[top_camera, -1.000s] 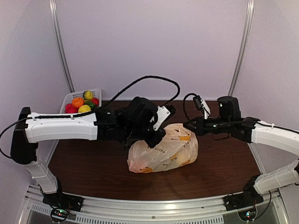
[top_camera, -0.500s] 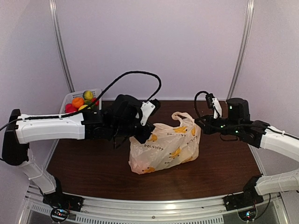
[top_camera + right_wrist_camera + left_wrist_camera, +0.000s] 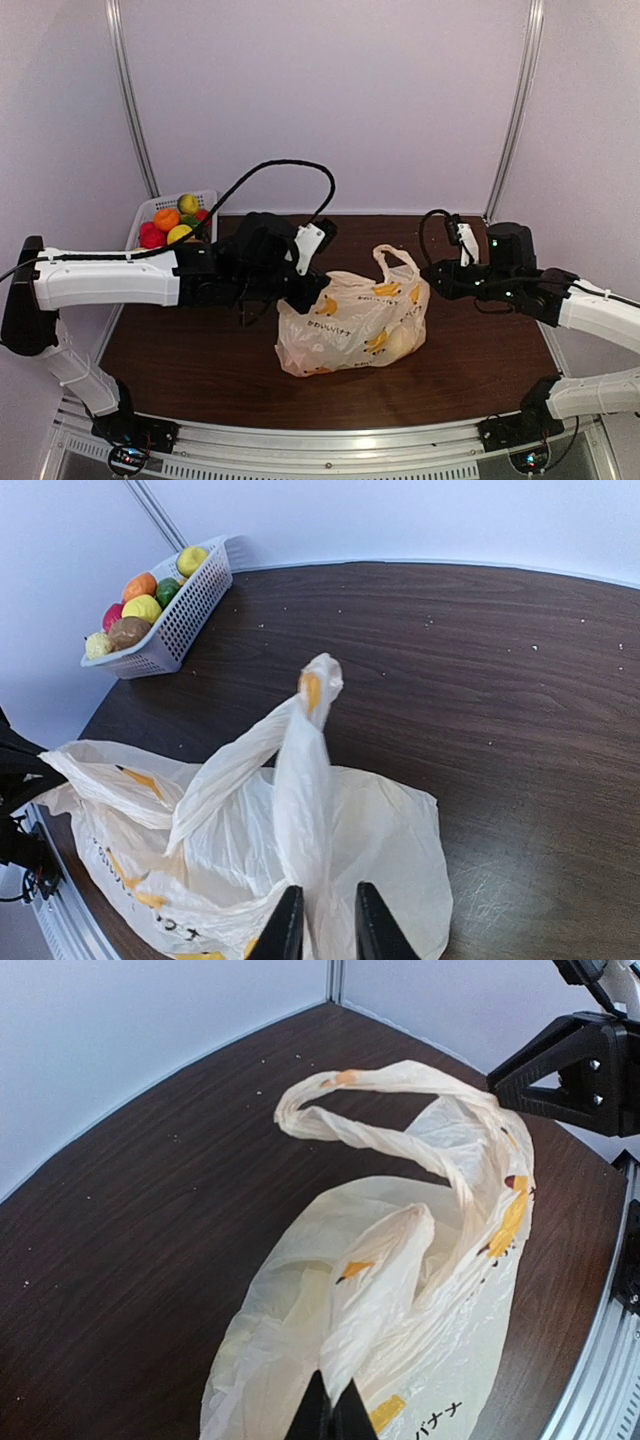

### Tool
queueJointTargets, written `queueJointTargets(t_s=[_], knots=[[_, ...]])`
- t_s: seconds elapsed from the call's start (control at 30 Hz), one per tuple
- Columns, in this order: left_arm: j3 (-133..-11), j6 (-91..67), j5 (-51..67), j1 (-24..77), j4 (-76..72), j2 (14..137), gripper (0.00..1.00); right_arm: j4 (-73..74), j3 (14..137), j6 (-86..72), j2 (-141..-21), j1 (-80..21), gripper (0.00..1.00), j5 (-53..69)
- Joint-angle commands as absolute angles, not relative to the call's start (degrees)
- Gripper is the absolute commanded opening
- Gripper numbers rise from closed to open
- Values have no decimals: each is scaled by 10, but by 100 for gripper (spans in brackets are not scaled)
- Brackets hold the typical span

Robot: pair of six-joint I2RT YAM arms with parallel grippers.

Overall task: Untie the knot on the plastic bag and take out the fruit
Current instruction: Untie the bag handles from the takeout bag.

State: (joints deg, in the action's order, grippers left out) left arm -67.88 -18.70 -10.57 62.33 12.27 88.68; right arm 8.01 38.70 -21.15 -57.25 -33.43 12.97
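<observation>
Change: both arms have drawn apart since a second ago. The plastic bag (image 3: 345, 330) between them is about as wide as before, and one handle loop (image 3: 380, 1139) now stands up.
Left jaws: clenched on a raised pinch of thin film at the bag's left side.
Right jaws: opening around a flat handle strip (image 3: 300, 780) at the bag's right side, with the film passing between the fingers.
Bag position: mid-bench, base resting on the surface, held from the left side only.
Bag material: thin, crinkled, translucent cream film with orange-yellow banana prints and small lettering. The loop is twisted into a cord.
Knot: cannot tell from these views whether it is tied.
Bag contents: the fruit (image 3: 403, 342) shows as a pale yellow rounded shape through the lower right wall. Its kind cannot be told.
Basket (image 3: 190, 605): white slotted plastic in the far left corner, well apart from the bag. It holds yellow, orange, red and green round pieces and one brown oval piece (image 3: 128, 632).
Bench (image 3: 200, 360): dark brown wood grain with light specks and a metal rail along the near edge.
Room: pale plain wall panels with metal corner posts.
</observation>
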Motion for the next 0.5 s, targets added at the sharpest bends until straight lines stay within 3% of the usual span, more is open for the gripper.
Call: queueJointTargets(t_s=[0.0, 0.27, 0.47], knots=[[-675, -194, -88, 620, 81, 870, 0, 92, 426, -203, -568, -330, 27, 119], [-673, -194, -84, 620, 79, 867, 0, 102, 474, -185, -639, -330, 47, 144], [-673, -195, -82, 620, 79, 866, 0, 100, 501, -173, -696, -330, 55, 142]])
